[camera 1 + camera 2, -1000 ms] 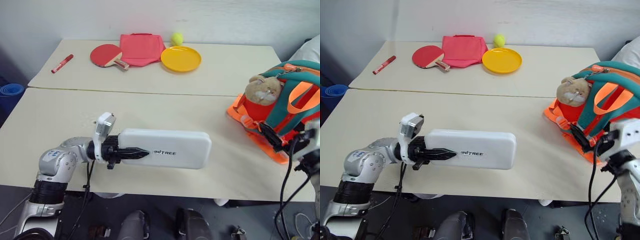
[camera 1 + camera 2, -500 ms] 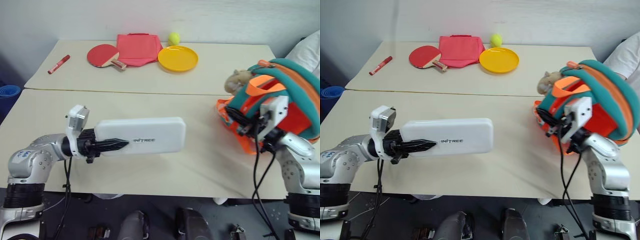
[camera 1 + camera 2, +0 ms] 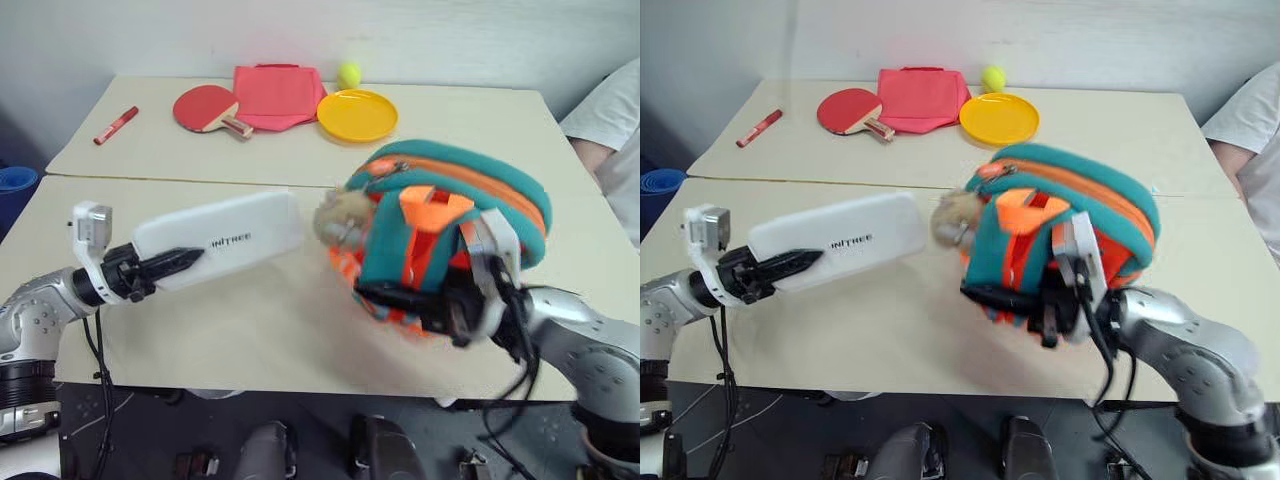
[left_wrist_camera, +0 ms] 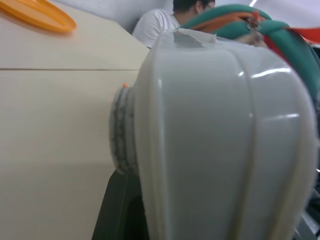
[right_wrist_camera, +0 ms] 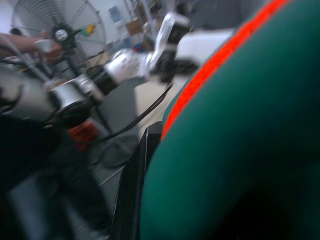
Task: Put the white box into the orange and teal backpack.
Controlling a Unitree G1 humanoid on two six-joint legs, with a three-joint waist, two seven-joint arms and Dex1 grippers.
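White box (image 3: 215, 238) sits clamped at its near end in our left jaws (image 3: 160, 268), which hold it above the desk (image 3: 260, 320), its far end tilted up and pointing toward the bag. Just beyond that far end hangs the orange and teal backpack (image 3: 450, 215), lifted off the desk by our right jaws (image 3: 400, 298), which are shut on orange fabric at its lower edge. A tan plush charm (image 3: 338, 222) dangles from the backpack, between the box tip and the bag.

We see the orange zipper band running over the top of the bag, and we cannot tell whether it is open. If it is closed or faces away, we judge the box would strike the side or the charm. The thin grip on loose fabric could slip and drop the bag. The box, held by one end only, could pivot in the left jaws if its tip catches.
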